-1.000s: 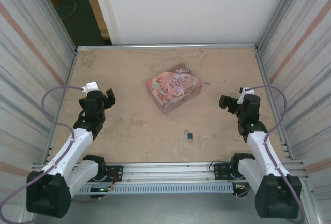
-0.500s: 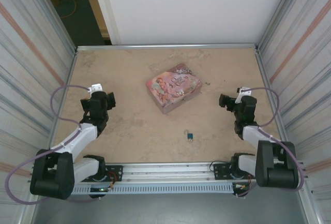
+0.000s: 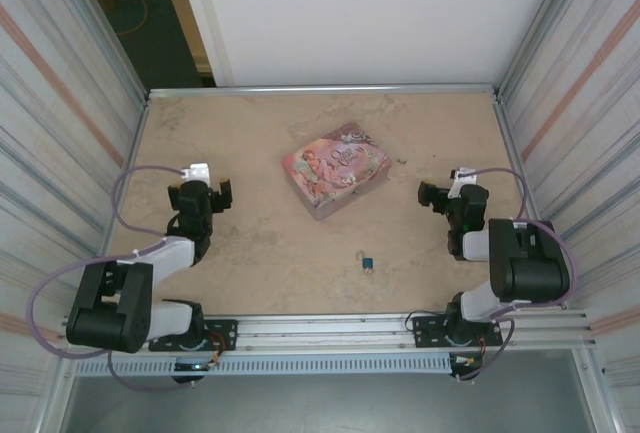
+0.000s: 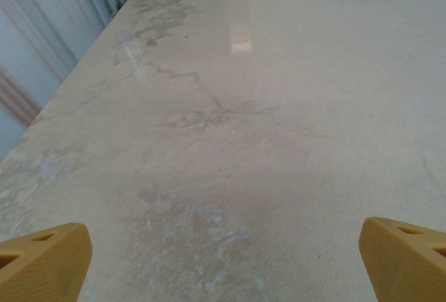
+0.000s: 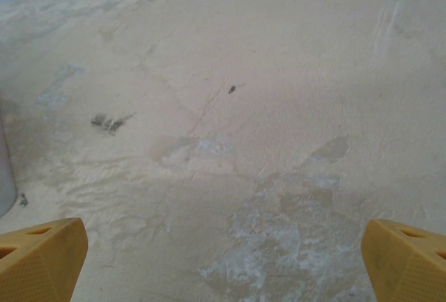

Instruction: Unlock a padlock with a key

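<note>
Top view: fixed high, above and behind the left claw (image 3: 222,192) and right claw (image 3: 428,195), tilted steeply down, far enough to take in the whole surface (image 3: 250,138). Left wrist view: just behind the left claw, low and close, facing forward between its yellow fingertips (image 4: 43,260) over bare surface ahead. Right wrist view: likewise behind the right claw, fingertips (image 5: 40,257) at both lower corners. Shared with the top view: surface patches just ahead of each claw

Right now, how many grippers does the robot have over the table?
2. The left gripper is left of the pink tin box; the right gripper is right of it. Both are open and empty. None seems hidden.
</note>
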Robot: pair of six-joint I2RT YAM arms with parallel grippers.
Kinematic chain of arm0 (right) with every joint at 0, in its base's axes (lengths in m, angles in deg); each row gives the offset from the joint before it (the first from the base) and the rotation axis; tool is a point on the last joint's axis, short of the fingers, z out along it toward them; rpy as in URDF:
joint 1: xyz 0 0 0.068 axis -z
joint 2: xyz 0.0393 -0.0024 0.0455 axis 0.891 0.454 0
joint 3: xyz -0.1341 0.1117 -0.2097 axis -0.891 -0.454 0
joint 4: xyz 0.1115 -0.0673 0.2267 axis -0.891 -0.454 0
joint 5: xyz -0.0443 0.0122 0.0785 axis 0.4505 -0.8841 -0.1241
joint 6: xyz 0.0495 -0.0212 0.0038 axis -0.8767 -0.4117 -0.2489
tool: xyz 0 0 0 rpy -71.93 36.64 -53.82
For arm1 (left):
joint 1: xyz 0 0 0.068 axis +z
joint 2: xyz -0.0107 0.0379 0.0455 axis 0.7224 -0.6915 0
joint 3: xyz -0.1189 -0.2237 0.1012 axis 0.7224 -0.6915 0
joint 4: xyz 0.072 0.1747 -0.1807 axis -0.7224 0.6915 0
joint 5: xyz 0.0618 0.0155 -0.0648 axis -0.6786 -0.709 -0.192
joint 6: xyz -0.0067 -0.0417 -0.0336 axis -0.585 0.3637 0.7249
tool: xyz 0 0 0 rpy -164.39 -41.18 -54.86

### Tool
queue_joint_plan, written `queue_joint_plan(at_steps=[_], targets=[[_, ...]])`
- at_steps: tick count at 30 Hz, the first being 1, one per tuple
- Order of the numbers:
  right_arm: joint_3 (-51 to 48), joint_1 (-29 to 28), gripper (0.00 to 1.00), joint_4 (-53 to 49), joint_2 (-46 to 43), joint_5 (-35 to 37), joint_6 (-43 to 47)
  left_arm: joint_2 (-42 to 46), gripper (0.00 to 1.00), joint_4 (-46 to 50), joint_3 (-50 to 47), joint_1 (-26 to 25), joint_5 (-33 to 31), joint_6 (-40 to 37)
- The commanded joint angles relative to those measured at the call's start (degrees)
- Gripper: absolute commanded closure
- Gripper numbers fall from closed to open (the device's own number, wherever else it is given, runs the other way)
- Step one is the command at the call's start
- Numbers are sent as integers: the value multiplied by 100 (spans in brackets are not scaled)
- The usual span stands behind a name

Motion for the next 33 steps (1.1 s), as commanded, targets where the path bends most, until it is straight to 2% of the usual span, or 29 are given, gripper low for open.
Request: queue_joint_plan(at_steps=[1, 3, 6, 11, 14, 17, 33], targets=[[432, -37, 1, -143, 61, -67, 228, -187, 1, -852, -52, 110, 370, -351], [678, -27, 1, -577, 107, -70, 215, -401, 1, -1239, -132, 194, 520, -383], [677, 50, 1, -539, 113, -114, 140, -828, 1, -1908, -275, 341, 730, -307], [687, 41, 1, -537, 132, -88, 147, -1360, 1, -2423, -264, 398, 1011, -418], [691, 40, 1, -544, 133, -76, 149, -1259, 1, -1636, 39, 502, 1063, -242], [679, 25, 1, -545, 123, -53, 158, -1260, 1, -1398, 154, 636, 1196, -125], [680, -12, 1, -535, 119, 3, 176, -1273, 1, -1412, 150, 627, 1180, -137]])
